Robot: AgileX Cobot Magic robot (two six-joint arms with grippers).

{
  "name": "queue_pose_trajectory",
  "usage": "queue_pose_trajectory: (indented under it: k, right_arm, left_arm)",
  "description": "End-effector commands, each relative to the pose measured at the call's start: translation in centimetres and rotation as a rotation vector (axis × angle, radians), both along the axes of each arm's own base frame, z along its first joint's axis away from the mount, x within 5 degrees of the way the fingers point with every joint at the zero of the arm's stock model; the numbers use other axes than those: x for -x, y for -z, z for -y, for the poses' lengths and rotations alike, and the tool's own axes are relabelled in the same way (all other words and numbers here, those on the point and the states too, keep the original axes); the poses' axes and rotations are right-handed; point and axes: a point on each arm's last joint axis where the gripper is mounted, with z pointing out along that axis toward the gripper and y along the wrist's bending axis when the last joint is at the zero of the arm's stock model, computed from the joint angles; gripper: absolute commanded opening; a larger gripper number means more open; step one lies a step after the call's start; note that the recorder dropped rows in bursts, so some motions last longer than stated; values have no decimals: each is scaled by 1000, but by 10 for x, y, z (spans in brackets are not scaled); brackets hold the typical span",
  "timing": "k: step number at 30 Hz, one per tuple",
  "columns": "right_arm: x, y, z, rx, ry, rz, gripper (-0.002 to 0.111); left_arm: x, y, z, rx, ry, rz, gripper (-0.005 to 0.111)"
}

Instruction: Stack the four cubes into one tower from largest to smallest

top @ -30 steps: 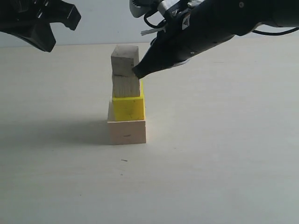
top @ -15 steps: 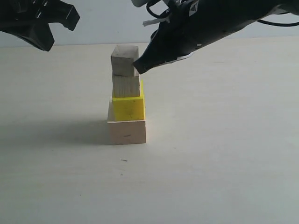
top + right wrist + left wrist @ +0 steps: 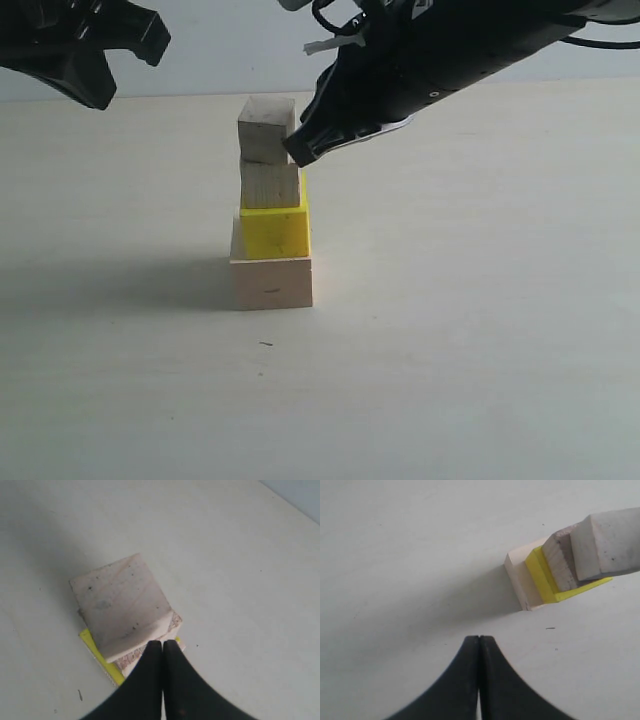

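Note:
A four-cube tower stands mid-table. The large pale wooden cube (image 3: 271,283) (image 3: 520,577) is the base, with the yellow cube (image 3: 275,230) (image 3: 540,575) (image 3: 97,655) on it. The tan cube (image 3: 270,185) (image 3: 560,560) comes above that, and the whitish cube (image 3: 266,129) (image 3: 609,542) (image 3: 120,605) sits on top. My right gripper (image 3: 298,152) (image 3: 163,643) is shut and empty, its tip just beside the right edge of the whitish cube, level with its lower part. High at the far left my left gripper (image 3: 100,95) (image 3: 479,638) is shut with nothing in it, well away from the tower.
The pale tabletop (image 3: 480,300) spreads around the tower. A small dark speck (image 3: 265,344) lies in front of the base cube. The right arm's black body (image 3: 460,50) hangs over the table to the right of the tower.
The right gripper has risen slightly beside the tower's top and stays shut. The tower and the left gripper have not moved.

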Motion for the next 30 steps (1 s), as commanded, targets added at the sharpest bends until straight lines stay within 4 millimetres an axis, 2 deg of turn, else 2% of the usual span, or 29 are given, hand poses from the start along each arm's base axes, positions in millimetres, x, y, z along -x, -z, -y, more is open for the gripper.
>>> queue_pose_trajectory:
  k: [1,15,23,30]
  right_arm:
    - [-1,-4,1,-10,-11,23,0]
    - [-3,-6,-2,-28,-30,53,0]
    - [-7,6,-6,-11,-40,28,0]
    - [-9,6,-6,-12,-38,50,0]
  left_arm:
    - [1,-2,-2,-1,-2,13,0]
    - [1,-2,-2,-1,-2,13,0]
    - [1,-2,-2,-1,-2,13,0]
    - [1,-2,-2,-8,13,15,0]
